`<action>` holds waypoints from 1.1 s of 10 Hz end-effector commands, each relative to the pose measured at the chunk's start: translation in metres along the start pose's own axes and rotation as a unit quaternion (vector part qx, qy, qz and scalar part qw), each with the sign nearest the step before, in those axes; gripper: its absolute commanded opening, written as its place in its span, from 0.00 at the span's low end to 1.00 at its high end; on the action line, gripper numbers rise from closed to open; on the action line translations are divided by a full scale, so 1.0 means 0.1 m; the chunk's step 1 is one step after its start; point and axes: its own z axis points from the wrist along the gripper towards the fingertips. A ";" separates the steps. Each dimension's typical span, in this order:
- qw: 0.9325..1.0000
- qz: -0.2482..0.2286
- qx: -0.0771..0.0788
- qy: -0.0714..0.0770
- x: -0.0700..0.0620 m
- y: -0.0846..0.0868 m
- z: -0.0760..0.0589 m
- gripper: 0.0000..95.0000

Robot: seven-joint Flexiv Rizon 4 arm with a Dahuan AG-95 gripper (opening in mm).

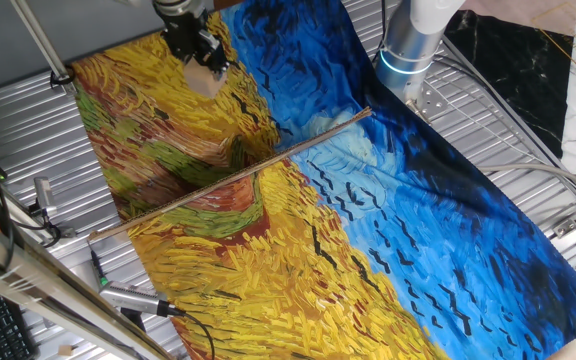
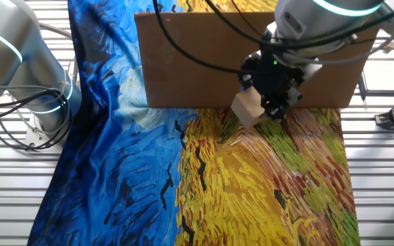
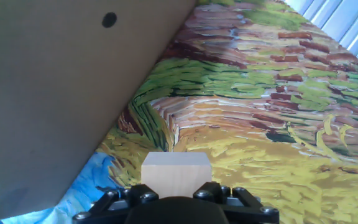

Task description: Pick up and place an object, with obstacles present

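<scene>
Cube (image 1: 205, 80) is sitting between the jaws, which are clamping it on two opposite faces. It is hanging clear above the cloth (image 1: 418, 250), at about 11 o'clock in one fixed view. In hand view the cube (image 3: 176, 171) is showing at 6 o'clock, poking out past the jaw tips, with its top and front faces bare.

Handling, as a judgement: plain wood, so it is looking light, stiff and not fragile. The smooth faces may be slipping a bit under a skewed grip. The best hold is flat on two parallel faces near the middle, which is what the jaws seem to be doing.

Obstacle: a thin brown board (image 2: 197, 61) is standing upright on edge across the cloth. In one fixed view it is reading as a thin line (image 1: 233, 177) running from 8 o'clock to 1 o'clock. In the other fixed view the cube (image 2: 247, 107) is hanging just in front of the board's face, near it, but contact cannot be told. In hand view the board (image 3: 61, 93) is filling the 9 to 12 o'clock side, with a small hole (image 3: 109, 19) in it.

The board is blocking any straight low path to the cloth beyond it, so the cube is likely needing to go over the top edge. The arm base (image 1: 408, 50) is standing at 1 o'clock on the slatted counter (image 1: 28, 130).
</scene>
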 end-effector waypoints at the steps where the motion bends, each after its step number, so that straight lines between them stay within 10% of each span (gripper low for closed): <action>1: 1.000 0.013 0.002 0.007 -0.13 0.22 -0.12 0.00; 11: 0.996 0.088 0.011 0.012 -0.67 1.28 -0.27 0.00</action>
